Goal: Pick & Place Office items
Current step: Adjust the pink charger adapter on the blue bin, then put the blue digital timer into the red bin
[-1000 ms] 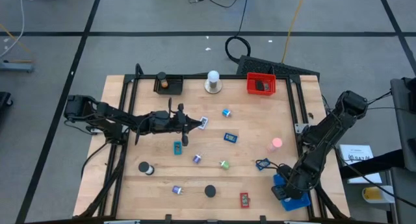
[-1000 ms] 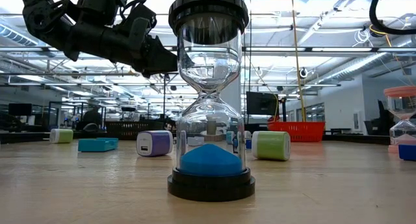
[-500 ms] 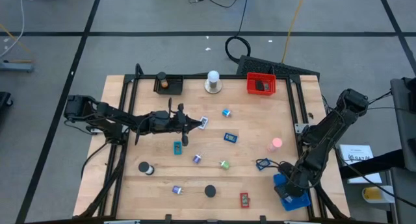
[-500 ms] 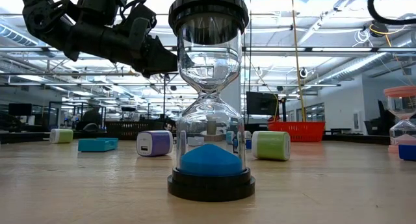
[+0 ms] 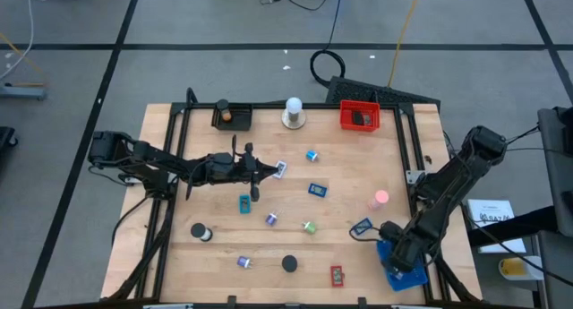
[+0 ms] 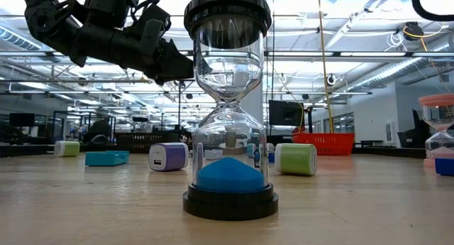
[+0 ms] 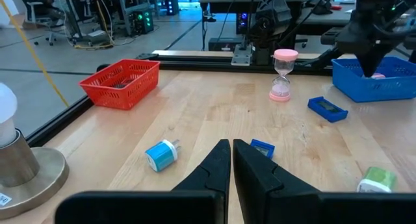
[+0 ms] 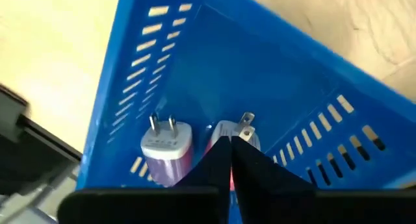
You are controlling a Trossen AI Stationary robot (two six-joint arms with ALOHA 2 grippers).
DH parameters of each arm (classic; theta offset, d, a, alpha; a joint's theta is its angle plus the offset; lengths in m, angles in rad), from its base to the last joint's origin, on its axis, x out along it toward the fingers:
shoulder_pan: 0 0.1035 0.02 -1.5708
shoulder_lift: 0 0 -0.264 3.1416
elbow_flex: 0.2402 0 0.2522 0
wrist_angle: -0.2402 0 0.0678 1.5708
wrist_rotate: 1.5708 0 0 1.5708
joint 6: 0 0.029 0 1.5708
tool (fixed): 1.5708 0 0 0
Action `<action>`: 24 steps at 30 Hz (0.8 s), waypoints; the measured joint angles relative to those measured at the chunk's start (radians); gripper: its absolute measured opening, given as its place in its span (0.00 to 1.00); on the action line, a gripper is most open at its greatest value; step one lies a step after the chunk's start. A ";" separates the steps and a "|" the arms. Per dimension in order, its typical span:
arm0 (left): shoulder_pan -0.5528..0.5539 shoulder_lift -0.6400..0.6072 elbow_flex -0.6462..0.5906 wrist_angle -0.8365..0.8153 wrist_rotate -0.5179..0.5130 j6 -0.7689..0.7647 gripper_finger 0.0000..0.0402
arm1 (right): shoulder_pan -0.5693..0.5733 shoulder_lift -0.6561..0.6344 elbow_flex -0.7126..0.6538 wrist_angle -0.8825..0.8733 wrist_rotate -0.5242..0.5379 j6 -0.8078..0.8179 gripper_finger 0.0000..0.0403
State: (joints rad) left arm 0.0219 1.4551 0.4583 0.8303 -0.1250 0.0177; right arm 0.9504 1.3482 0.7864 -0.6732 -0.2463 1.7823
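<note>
My right gripper (image 5: 394, 253) hangs shut over the blue tray (image 5: 409, 275), pointing steeply down. In its wrist view the shut tips (image 8: 231, 147) stand in front of a pink-and-white plug (image 8: 242, 134); a purple-and-white plug (image 8: 166, 149) lies beside it on the tray floor. My left gripper (image 5: 267, 172) hovers shut and nearly level above the table's middle left (image 7: 232, 149), holding nothing. Small items lie scattered on the wood: a blue plug (image 5: 311, 155), blue flat pieces (image 5: 317, 190) (image 5: 362, 227), a teal one (image 5: 244, 202), a pink hourglass (image 5: 381, 199) and a blue-sand hourglass (image 6: 227, 110). My right gripper's shut fingertips (image 8: 221, 160) cover part of the pink-and-white plug (image 8: 246, 130) in the blue tray, coming from above. Whether they touch it I cannot tell.
A red tray (image 5: 360, 116), a black tray (image 5: 232, 116) and a white knob on a round base (image 5: 293, 113) stand along the far edge. Purple (image 5: 271, 218) and green (image 5: 309, 227) plugs, a red flat piece (image 5: 337, 275) and a black-and-white cylinder (image 5: 201, 231) lie nearer.
My right gripper has stayed over the blue tray while its wrist has rolled and tipped a little.
</note>
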 joint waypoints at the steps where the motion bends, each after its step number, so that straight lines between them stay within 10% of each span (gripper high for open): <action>1: 0.000 0.000 0.000 0.000 0.000 0.000 0.06 | 0.000 0.007 0.000 0.002 -0.011 -0.015 0.00; 16: 0.000 0.000 0.000 0.000 -0.001 0.000 0.06 | 0.000 0.040 0.000 0.052 -0.148 -0.122 0.00; 24: 0.000 0.000 0.000 0.001 -0.001 -0.004 0.06 | -0.016 -0.017 0.063 0.013 -0.022 -0.108 0.00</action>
State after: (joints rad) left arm 0.0219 1.4551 0.4583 0.8311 -0.1265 0.0134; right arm 0.9348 1.3313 0.8493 -0.6600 -0.2680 1.6741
